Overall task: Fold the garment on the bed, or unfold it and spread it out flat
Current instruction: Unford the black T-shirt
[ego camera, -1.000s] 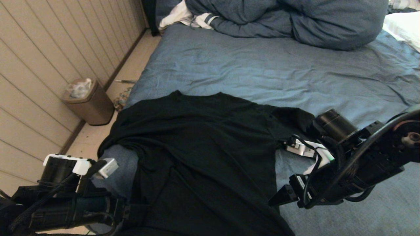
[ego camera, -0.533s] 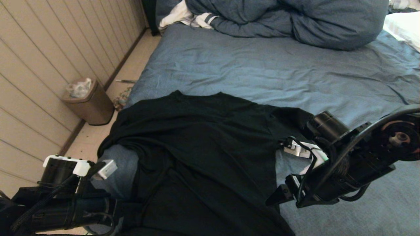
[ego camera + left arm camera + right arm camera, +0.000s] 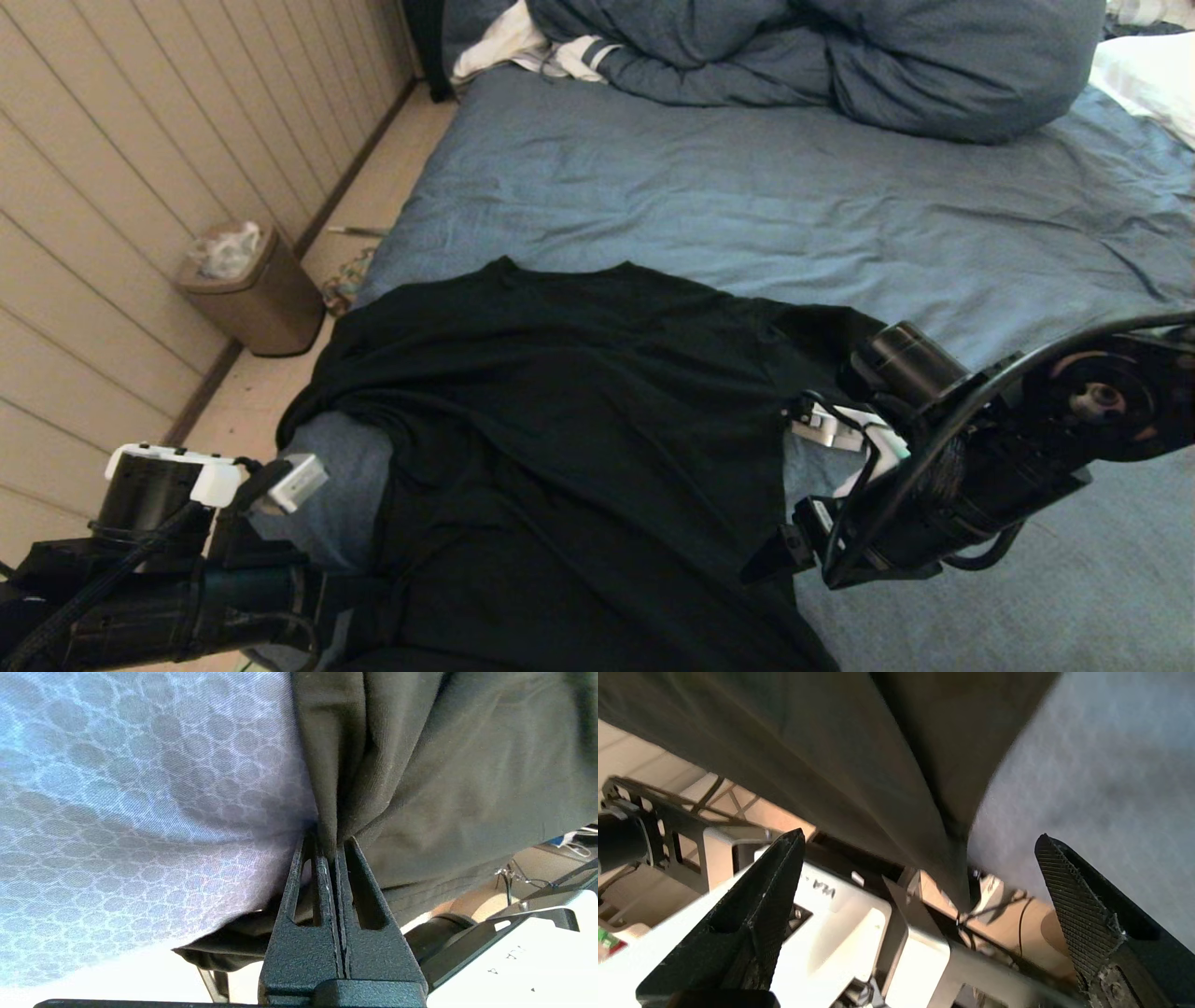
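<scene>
Lying plain-side up, collar far, hem near, the black garment (image 3: 579, 420) drapes the bed (image 3: 794, 205); left gripper (image 3: 332, 858) jaws clamp its hem, right gripper (image 3: 920, 877) jaws apart.

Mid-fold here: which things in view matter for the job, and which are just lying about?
In the job:
- black T-shirt
- bed
- left end effector, shut on the shirt's edge
- right end effector, open at the shirt's other edge

Lying about:
- blue duvet
- white striped clothing
- waste bin
- white pillow
</scene>
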You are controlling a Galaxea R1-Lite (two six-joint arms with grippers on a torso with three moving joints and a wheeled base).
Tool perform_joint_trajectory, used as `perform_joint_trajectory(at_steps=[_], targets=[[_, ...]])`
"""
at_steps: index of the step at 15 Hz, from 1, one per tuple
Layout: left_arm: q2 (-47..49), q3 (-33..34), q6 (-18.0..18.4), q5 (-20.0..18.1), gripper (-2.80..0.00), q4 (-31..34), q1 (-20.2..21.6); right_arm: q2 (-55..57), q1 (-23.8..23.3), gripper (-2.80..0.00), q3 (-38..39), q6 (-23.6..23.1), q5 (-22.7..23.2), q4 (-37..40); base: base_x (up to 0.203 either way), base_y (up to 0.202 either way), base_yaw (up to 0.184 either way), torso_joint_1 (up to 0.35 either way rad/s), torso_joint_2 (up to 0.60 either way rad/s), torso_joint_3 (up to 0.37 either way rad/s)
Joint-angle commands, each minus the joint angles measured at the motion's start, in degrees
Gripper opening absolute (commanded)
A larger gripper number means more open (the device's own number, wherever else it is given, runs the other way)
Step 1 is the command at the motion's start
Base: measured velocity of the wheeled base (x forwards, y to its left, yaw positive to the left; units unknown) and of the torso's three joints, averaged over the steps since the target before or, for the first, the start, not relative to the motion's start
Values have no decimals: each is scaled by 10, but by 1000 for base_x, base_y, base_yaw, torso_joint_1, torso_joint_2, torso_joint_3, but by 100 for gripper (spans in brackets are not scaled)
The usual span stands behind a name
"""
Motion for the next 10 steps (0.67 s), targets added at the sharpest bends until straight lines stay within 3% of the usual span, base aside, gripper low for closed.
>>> perform_joint_trajectory(at_steps=[1, 6, 9, 10], targets=[[-10, 1, 0, -1, -280, 0, 0, 10, 1, 0, 0, 1, 1, 0, 0, 0, 0, 0, 0, 0], [-14, 0, -6, 0, -280, -1, 0, 45, 5, 0, 0, 7, 1, -42, 0, 0, 0, 0, 0, 0], [-16, 1, -7, 1, -280, 1, 0, 57, 10, 0, -1, 52, 1, -124, 0, 0, 0, 0, 0, 0], [-17, 1, -7, 2, -280, 1, 0, 58, 12, -280, -2, 54, 1, -127, 0, 0, 0, 0, 0, 0]])
